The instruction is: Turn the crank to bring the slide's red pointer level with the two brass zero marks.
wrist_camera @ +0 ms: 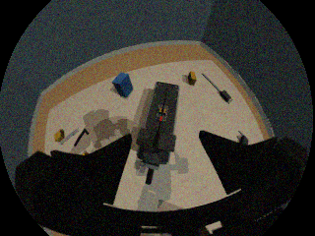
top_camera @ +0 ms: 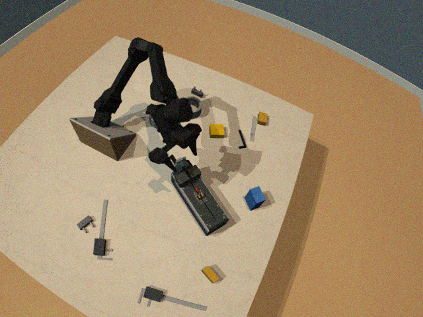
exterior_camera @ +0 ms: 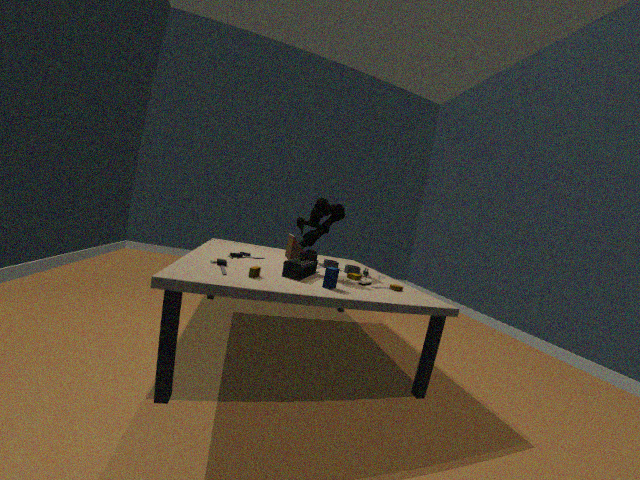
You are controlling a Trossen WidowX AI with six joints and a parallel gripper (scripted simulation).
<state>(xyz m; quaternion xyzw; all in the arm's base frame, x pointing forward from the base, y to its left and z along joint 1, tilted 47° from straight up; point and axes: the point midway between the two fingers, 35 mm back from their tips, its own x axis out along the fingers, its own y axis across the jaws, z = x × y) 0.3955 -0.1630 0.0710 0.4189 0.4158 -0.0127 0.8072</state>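
Observation:
The dark machine (top_camera: 209,212) (exterior_camera: 299,269) (wrist_camera: 168,95) lies on the table, with a dark raised block (top_camera: 188,176) (wrist_camera: 157,140) across its crank end. The red pointer (top_camera: 196,189) (wrist_camera: 160,118) appears slightly to the crank side of the brass zero marks (top_camera: 200,195) (wrist_camera: 161,112), not visibly level with them. The crank's black handle (top_camera: 172,158) (wrist_camera: 150,176) sticks out at the near end in the wrist view. My gripper (top_camera: 186,162) (wrist_camera: 165,136) is open and empty, its fingers spread wide above the crank end. Any contact with the handle cannot be made out.
A blue block (top_camera: 254,197) (exterior_camera: 330,277) (wrist_camera: 123,85) stands beside the machine. Yellow blocks (top_camera: 217,131) (top_camera: 262,118) (top_camera: 210,274), a black angled key (top_camera: 242,139) and caliper-like tools (top_camera: 99,246) (top_camera: 153,294) lie around. A grey ring (top_camera: 199,106) sits behind the arm.

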